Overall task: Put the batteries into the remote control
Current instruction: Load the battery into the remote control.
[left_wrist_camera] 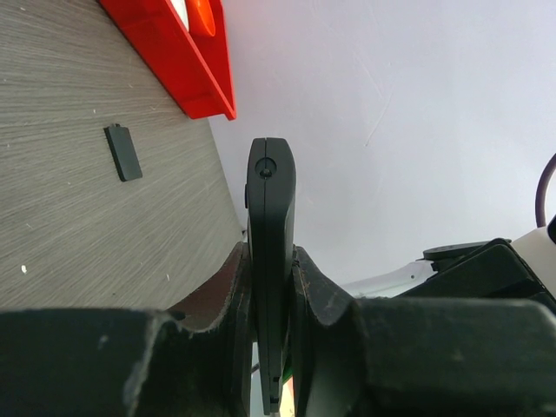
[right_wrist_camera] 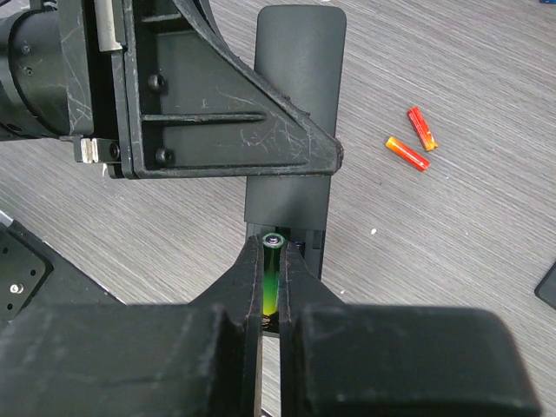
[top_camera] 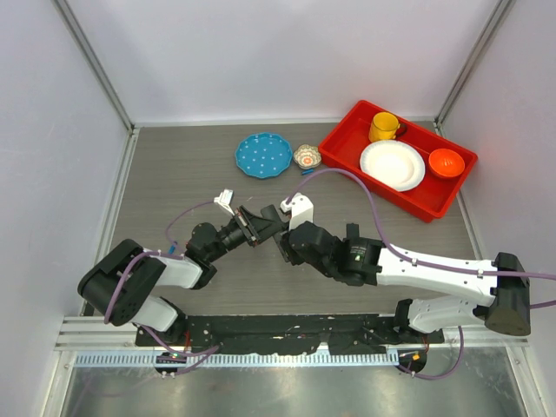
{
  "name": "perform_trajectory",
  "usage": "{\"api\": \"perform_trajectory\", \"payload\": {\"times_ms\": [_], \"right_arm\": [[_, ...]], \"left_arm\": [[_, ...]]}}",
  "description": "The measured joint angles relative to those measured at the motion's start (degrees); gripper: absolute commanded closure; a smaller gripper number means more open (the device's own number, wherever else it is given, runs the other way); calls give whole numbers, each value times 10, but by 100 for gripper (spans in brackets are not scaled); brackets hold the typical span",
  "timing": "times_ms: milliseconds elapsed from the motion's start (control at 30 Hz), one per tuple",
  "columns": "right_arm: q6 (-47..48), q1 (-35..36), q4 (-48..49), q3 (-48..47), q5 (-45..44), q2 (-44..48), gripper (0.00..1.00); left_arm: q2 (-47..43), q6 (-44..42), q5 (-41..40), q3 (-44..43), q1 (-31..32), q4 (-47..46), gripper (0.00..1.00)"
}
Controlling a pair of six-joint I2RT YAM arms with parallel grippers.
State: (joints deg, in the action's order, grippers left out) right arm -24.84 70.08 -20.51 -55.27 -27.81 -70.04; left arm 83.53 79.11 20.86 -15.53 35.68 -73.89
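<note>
The remote control is a slim black bar, held edge-on above the table with my left gripper shut on it. In the right wrist view the remote control runs lengthwise away from me, its battery bay open at the near end. My right gripper is shut on one green and dark battery, whose tip sits at the mouth of that bay. From above, the left gripper and the right gripper meet at the table's middle. Two other batteries show.
Two small orange batteries lie on the table right of the remote. A flat black cover piece lies nearby. At the back are a blue plate, a small bowl and a red tray holding a mug, a plate and a bowl.
</note>
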Motion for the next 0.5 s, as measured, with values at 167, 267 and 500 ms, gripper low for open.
{"api": "perform_trajectory", "payload": {"times_ms": [167, 267, 500], "right_arm": [[-9, 1, 0, 0, 0, 0, 99], [-14, 1, -1, 0, 0, 0, 99], [-32, 1, -9, -1, 9, -9, 99]], "left_arm": [[0, 0, -3, 0, 2, 0, 100], [0, 0, -3, 0, 3, 0, 100], [0, -3, -10, 0, 3, 2, 100]]}}
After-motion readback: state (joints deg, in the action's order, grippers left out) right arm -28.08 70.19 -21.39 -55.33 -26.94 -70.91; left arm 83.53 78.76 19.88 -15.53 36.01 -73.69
